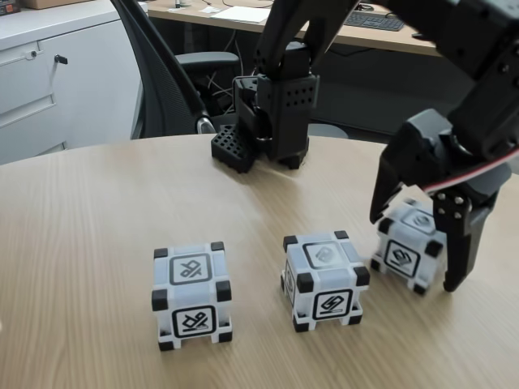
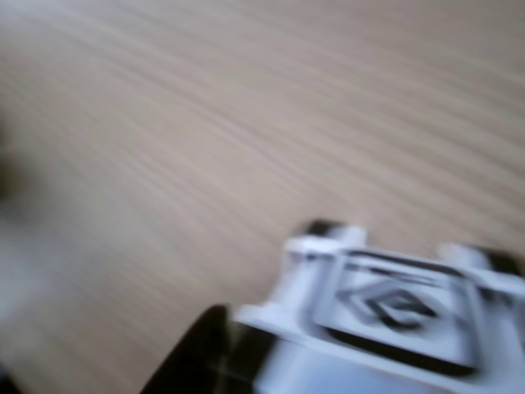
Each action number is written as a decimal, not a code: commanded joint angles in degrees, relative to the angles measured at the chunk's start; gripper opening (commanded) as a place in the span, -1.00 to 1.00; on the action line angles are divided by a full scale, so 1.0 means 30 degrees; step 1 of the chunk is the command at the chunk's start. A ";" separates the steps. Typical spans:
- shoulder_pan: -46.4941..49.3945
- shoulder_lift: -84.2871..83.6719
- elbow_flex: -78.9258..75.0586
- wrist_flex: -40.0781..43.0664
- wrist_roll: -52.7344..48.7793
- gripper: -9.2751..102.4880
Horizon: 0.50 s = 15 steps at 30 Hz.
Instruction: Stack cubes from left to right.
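Three white cubes with black corners stand in a row on the wooden table in the fixed view. The left cube and the middle cube sit sharp and still. The right cube looks slightly blurred and tilted. My black gripper comes down from the upper right with one finger against each side of that cube, closing on it. In the other view the same cube fills the lower right, with a dark finger beside it over streaked table.
The arm's black base stands at the table's far edge. Behind it are an office chair, a white cabinet and a desk with a keyboard. Bare wood lies left of the cubes.
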 commanded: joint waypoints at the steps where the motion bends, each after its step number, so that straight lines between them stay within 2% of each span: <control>1: 0.0205 -0.0322 -0.0234 -0.0059 -0.0059 -0.15; 4: 0.0205 -0.0410 -0.0264 -0.0088 -0.0146 -0.17; 11: 0.0205 -0.0439 -0.0264 -0.0088 -0.0264 -0.59; 15: 0.0176 -0.0176 -0.0264 -0.0088 -0.0205 -0.67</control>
